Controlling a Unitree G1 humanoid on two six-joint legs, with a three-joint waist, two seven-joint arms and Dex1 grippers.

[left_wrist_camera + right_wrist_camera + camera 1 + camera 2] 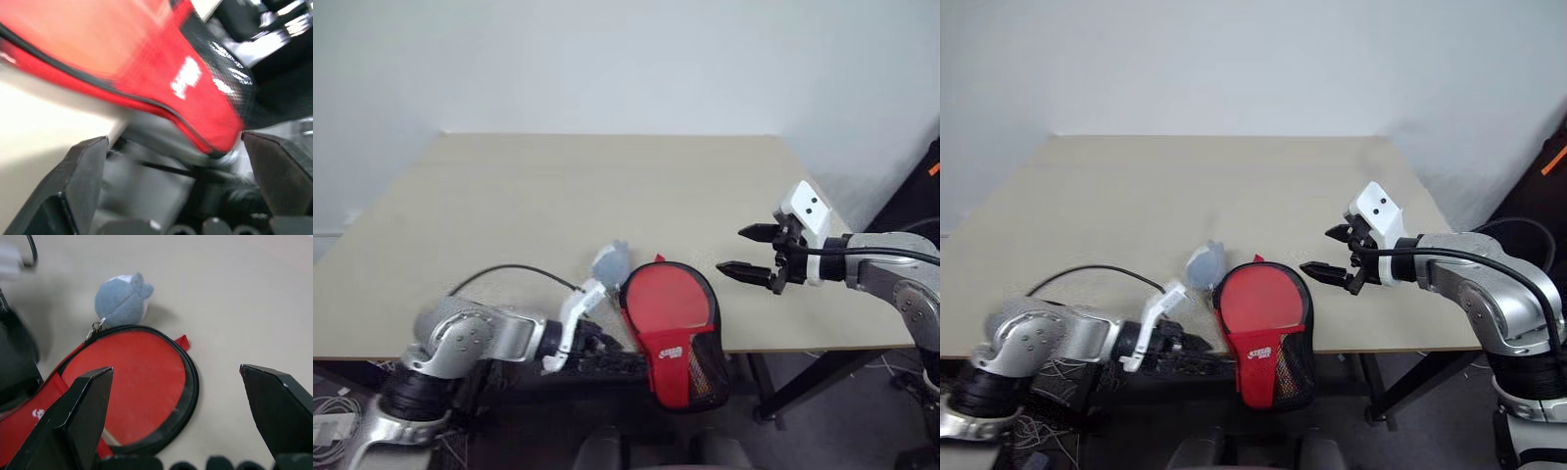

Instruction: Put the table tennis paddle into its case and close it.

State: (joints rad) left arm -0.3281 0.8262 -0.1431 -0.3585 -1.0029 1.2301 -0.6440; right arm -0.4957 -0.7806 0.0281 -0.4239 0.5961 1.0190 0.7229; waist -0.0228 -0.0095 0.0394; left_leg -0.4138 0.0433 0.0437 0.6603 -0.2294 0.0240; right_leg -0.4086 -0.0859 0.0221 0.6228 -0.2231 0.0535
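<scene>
The case (pixel 671 328) lies red side up at the table's front edge, its round end on the table and its narrow end with the white logo and mesh pocket (pixel 705 367) hanging over the edge. A grey-blue plush charm (pixel 610 262) hangs from its zip pull. The table tennis paddle is hidden. My left gripper (pixel 607 351) is open just above the table's front edge, beside the case's narrow end (pixel 195 93), with nothing between its fingers. My right gripper (pixel 731 250) hovers open above the table, right of the case's round end (pixel 127 387).
The beige table (pixel 558 186) stretches bare behind the case up to a white wall. A black cable (pixel 509 268) loops over the table's front left from my left arm. Dark table legs (pixel 803 387) stand below the table on the right.
</scene>
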